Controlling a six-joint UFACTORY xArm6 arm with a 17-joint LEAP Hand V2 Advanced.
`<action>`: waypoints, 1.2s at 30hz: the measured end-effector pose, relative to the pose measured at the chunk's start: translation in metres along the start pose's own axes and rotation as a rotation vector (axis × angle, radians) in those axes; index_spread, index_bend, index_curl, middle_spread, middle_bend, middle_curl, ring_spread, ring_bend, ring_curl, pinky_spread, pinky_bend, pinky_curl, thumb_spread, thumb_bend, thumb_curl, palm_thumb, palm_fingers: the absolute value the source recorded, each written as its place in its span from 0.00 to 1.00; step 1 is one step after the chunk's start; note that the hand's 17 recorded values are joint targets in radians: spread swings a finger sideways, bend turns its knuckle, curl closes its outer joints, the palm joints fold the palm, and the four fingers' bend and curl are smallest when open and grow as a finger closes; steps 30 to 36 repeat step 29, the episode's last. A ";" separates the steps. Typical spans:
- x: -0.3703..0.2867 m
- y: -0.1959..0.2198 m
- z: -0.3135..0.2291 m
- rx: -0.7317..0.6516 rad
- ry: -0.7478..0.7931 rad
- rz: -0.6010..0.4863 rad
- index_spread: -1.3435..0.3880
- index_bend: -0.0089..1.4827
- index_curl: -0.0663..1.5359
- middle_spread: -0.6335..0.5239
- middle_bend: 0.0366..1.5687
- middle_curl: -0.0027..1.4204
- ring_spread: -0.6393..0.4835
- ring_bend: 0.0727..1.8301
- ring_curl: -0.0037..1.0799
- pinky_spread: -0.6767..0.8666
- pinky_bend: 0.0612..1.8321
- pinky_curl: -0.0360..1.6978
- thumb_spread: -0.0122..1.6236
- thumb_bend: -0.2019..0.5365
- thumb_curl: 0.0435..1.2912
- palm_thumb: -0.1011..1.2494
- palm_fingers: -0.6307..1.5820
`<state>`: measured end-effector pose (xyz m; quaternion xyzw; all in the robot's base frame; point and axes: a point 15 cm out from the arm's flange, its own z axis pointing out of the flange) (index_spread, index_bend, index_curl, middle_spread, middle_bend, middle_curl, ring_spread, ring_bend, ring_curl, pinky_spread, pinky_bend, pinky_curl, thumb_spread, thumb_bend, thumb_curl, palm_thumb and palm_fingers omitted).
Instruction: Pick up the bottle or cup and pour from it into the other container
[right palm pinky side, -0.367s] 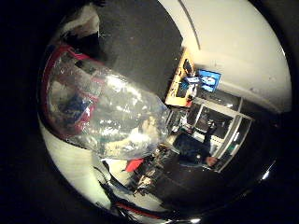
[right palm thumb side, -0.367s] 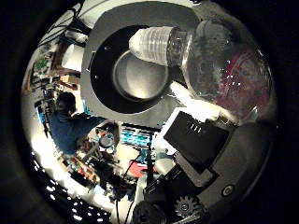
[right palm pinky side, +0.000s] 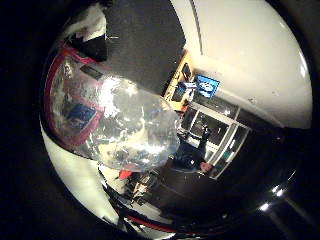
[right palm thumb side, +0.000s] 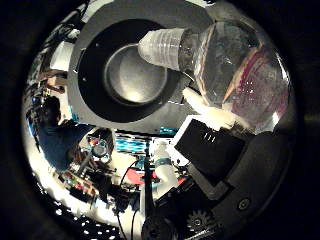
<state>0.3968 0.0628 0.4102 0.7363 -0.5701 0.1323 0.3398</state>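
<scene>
A clear plastic bottle (right palm thumb side: 235, 70) with a red and blue label fills much of the right thumb side palm view, close to the palm. My hand (right palm thumb side: 212, 150) is shut on it, and a white finger (right palm thumb side: 205, 108) lies against its side. The bottle's neck (right palm thumb side: 165, 46) reaches over the rim of a dark round pot (right palm thumb side: 125, 80) with a grey inside. The right little finger side palm view shows the bottle's body (right palm pinky side: 115, 125) and label up close. I cannot tell whether anything runs from the neck.
A black surface (right palm pinky side: 150, 40) lies behind the bottle in the right little finger side palm view. The room lies beyond it, with a lit screen (right palm pinky side: 207, 86). A cluttered area with several coloured items (right palm thumb side: 120, 165) lies past the pot.
</scene>
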 end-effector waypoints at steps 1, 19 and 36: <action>-0.002 -0.002 0.000 -0.003 0.011 -0.003 0.66 0.82 0.52 0.44 0.88 0.55 0.34 0.68 0.83 0.29 0.67 0.62 0.30 0.24 0.74 0.81 0.79; -0.015 -0.021 -0.002 -0.008 0.067 -0.018 0.66 0.81 0.53 0.44 0.88 0.55 0.34 0.68 0.84 0.30 0.68 0.62 0.32 0.25 0.74 0.81 0.79; -0.013 -0.024 0.002 -0.012 0.064 -0.023 0.66 0.81 0.53 0.44 0.88 0.55 0.34 0.68 0.84 0.30 0.68 0.62 0.32 0.25 0.74 0.81 0.79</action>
